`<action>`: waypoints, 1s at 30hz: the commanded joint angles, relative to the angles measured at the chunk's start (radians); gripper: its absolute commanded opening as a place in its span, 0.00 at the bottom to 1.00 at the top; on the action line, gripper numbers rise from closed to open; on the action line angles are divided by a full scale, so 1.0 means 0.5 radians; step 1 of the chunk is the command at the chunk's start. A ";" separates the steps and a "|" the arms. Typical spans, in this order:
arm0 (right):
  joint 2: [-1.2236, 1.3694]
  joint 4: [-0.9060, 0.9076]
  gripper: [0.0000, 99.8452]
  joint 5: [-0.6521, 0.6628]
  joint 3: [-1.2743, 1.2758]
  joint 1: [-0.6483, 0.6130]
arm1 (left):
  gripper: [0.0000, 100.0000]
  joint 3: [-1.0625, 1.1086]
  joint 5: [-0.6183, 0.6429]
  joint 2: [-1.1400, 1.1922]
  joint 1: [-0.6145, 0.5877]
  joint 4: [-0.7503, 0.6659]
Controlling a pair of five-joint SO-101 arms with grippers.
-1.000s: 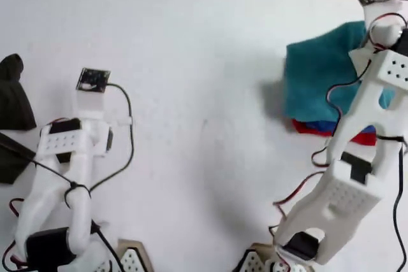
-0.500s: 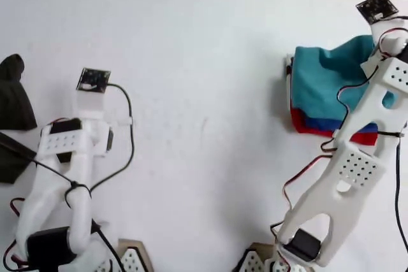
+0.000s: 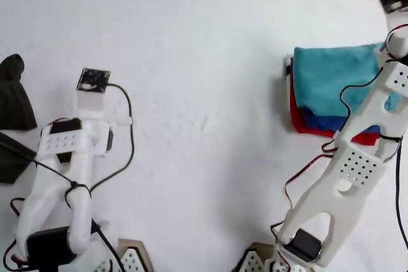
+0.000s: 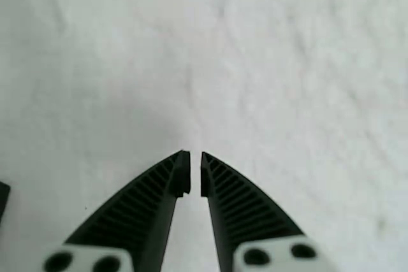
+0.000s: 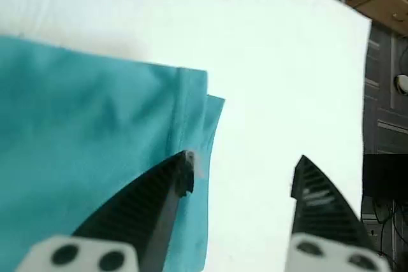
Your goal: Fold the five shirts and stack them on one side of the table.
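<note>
You have a plain teal shirt (image 5: 89, 119) beneath the right claw (image 5: 243, 160), whose ribbed fingers (image 5: 150, 205) are black; under it a blue shirt (image 3: 326, 121), a red shirt (image 3: 305, 128), and a white table (image 3: 204, 62).

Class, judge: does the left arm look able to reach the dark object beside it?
Probably yes: the dark object lies close beside the left arm, nothing between, its end effector shut, empty.

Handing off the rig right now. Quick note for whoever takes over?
Left gripper: shut, empty, over bare table.
Right gripper: open, empty, one finger at the edge of the teal shirt.
Done: teal shirt lies folded on top of the blue shirt and red shirt, stacked at the table's right side.
Left: no more shirts to fold or stack.
</note>
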 commanded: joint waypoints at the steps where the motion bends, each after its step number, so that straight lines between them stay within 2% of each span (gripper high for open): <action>1: -0.026 -0.100 0.26 -0.230 -0.138 0.008 | 0.06 -0.005 -0.012 -0.049 -0.018 -0.012; 4: -0.008 -0.100 0.19 -0.313 -0.104 0.005 | 0.06 -0.005 -0.012 -0.049 -0.018 -0.012; 7: 0.041 -0.048 0.00 -0.328 -0.110 0.005 | 0.06 -0.008 -0.012 -0.052 -0.021 -0.009; 9: 0.075 0.051 0.06 -0.371 -0.129 0.005 | 0.06 -0.038 -0.012 -0.052 -0.064 0.009; 11: 0.078 0.164 0.06 -0.473 -0.129 0.002 | 0.06 -0.130 -0.012 -0.052 -0.132 0.077; 15: 0.032 0.351 0.05 -0.641 -0.129 -0.023 | 0.06 -0.413 -0.015 -0.052 -0.359 0.427; 19: -0.078 0.480 0.08 -0.740 -0.129 -0.097 | 0.06 -0.710 -0.270 -0.046 -0.672 0.657; 26: -0.293 0.493 0.11 -0.887 -0.104 -0.262 | 0.07 -1.002 -0.614 -0.031 -1.157 0.721; 30: -0.514 0.496 0.12 -0.887 -0.101 -0.318 | 0.18 -1.109 -0.694 -0.031 -1.313 0.712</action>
